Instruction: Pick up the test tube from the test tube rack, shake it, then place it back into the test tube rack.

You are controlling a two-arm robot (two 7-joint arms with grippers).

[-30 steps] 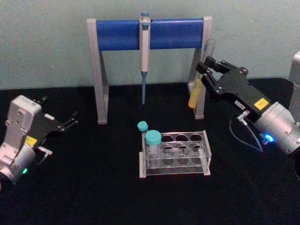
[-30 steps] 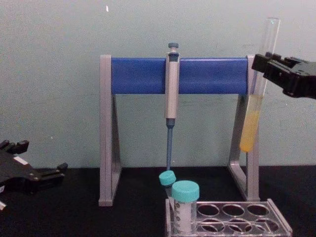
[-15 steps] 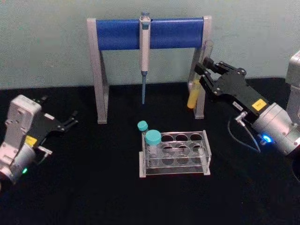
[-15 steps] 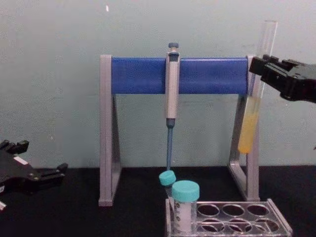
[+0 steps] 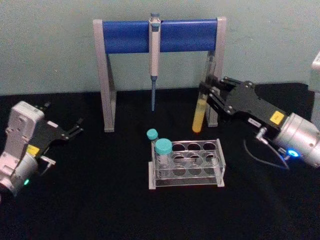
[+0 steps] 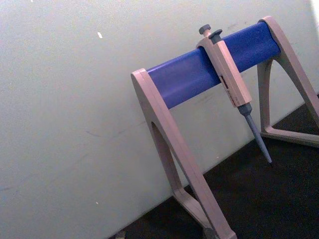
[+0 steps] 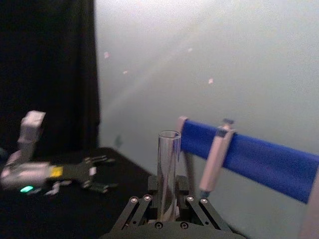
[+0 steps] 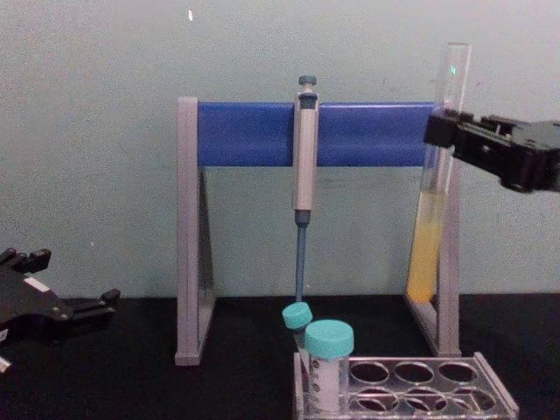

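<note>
Fingers of my right gripper (image 5: 209, 94) are clamped on the one test tube (image 5: 200, 111), nearly upright in the air at one o'clock from the test tube rack (image 5: 200, 172). One wide teal-capped vial (image 5: 163, 150) and one thin teal-capped tube (image 5: 152, 135) stand at the rack's nine o'clock end. My left gripper (image 5: 64, 122) rests far off at nine o'clock, fingers apart.

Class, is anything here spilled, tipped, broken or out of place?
Nothing spilled or broken. The test tube is out of the test tube rack, held nearly upright by the right gripper; left gripper idle at left.
</note>
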